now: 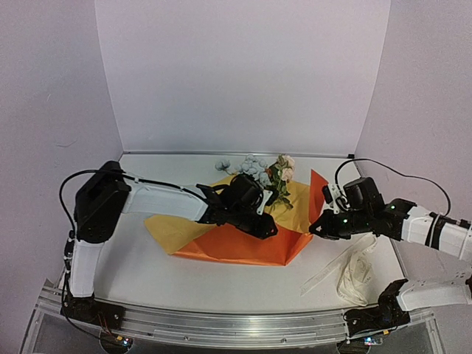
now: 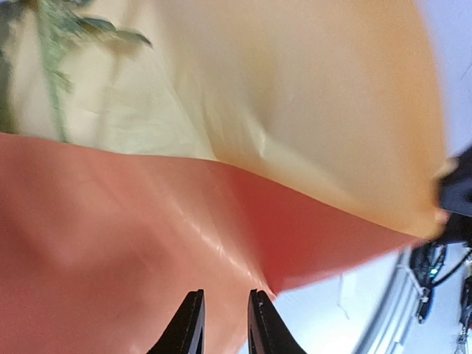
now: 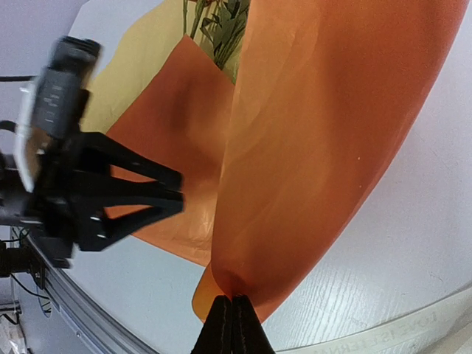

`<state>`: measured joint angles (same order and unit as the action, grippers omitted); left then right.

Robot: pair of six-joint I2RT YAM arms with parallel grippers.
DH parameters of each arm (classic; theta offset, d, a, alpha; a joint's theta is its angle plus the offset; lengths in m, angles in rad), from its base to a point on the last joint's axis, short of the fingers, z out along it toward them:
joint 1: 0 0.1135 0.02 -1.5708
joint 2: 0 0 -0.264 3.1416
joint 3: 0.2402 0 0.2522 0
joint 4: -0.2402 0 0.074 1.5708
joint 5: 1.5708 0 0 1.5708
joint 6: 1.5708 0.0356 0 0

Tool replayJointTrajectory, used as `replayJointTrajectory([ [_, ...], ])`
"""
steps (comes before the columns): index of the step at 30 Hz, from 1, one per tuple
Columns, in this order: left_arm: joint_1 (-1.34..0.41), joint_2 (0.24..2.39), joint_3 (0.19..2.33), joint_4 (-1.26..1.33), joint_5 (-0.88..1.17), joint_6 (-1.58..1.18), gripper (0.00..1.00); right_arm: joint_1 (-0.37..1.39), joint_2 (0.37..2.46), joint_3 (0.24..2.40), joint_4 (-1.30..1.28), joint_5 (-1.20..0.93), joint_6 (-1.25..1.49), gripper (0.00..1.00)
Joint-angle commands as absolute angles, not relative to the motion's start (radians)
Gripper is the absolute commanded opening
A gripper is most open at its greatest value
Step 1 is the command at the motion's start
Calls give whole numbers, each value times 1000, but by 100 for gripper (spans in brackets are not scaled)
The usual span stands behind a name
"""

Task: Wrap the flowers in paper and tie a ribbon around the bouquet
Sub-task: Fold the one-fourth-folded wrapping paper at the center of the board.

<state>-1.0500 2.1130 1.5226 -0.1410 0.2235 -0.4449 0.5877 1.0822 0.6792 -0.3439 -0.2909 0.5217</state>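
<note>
My right gripper (image 3: 232,301) pinches the paper (image 3: 317,147) corner tight at its tips; left gripper (image 2: 224,296) barely parted, empty. Tugging could slip it.

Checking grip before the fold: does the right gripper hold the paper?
Yes. In the right wrist view, the right gripper is shut on a corner of the paper.

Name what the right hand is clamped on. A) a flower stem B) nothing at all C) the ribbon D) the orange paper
D: in the right wrist view the right hand is shut on a lifted fold of the paper, while the ribbon lies loose, apart from it.
</note>
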Motion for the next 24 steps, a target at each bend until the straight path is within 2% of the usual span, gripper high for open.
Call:
replayJointTrajectory([
  [1,-1011,1897,1366,-201,213,-433,23,582,1096,724,-366,-288,496,0],
  [6,-999,1786,1190,-289,226,-420,20,560,1100,741,-420,-266,478,0],
  [11,-999,1773,1070,-293,195,-442,15,506,1095,734,-437,-267,470,0],
  [24,-978,1796,1018,-286,112,-452,13,415,1072,725,-490,-289,460,0],
])
